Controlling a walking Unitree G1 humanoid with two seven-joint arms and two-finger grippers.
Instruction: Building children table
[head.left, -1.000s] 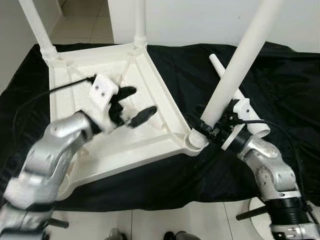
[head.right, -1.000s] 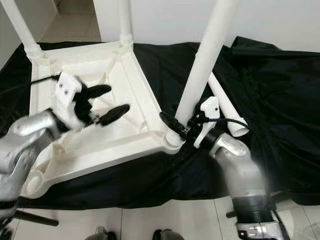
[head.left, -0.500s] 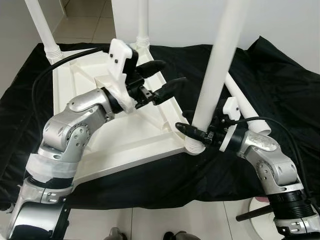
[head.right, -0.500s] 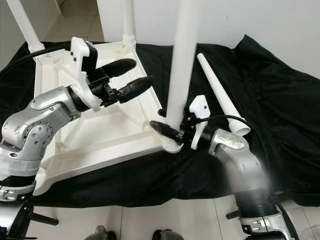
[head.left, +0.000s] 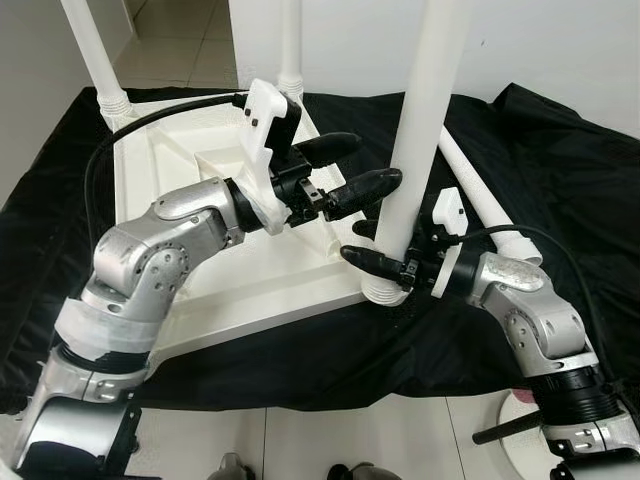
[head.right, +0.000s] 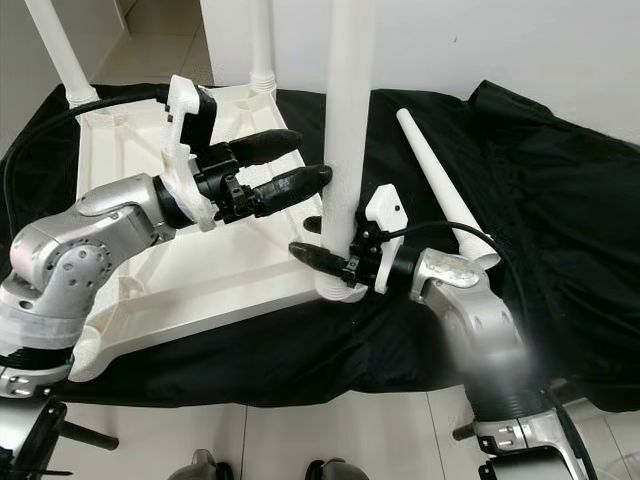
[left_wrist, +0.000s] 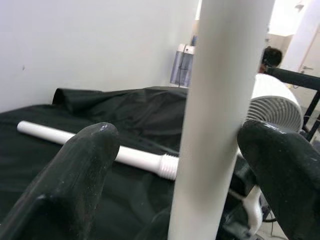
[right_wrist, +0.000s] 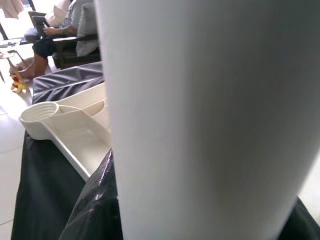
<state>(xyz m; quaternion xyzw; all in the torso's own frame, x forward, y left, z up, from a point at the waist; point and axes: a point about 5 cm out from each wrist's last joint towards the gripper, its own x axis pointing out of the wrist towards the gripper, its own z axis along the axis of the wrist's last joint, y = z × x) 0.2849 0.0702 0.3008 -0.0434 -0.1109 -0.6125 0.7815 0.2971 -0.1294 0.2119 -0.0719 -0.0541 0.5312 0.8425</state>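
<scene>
The white table top (head.left: 290, 285) lies upside down on a black cloth (head.left: 560, 180). Two white legs (head.left: 92, 50) (head.left: 291, 40) stand in its far corners. A third leg (head.left: 425, 110) stands upright in the near right corner socket (head.left: 385, 292). My right gripper (head.left: 385, 262) is shut on this leg just above the socket. My left gripper (head.left: 375, 162) is open, level with the leg's lower part, its fingers (left_wrist: 75, 170) on either side of the leg (left_wrist: 220, 100) without gripping it. A loose leg (head.right: 440, 190) lies on the cloth to the right.
The cloth covers a work table up to a white wall at the back, with pale tiles (head.left: 350, 440) below its near edge. A round white base (head.left: 520, 425) sits by my right arm. A white fan (left_wrist: 277, 100) stands beyond the cloth. A person sits far off (right_wrist: 65, 30).
The right gripper has swung the leg from a tilt to upright in the corner socket. The left gripper has lifted off the table top and moved right, up to the leg.
</scene>
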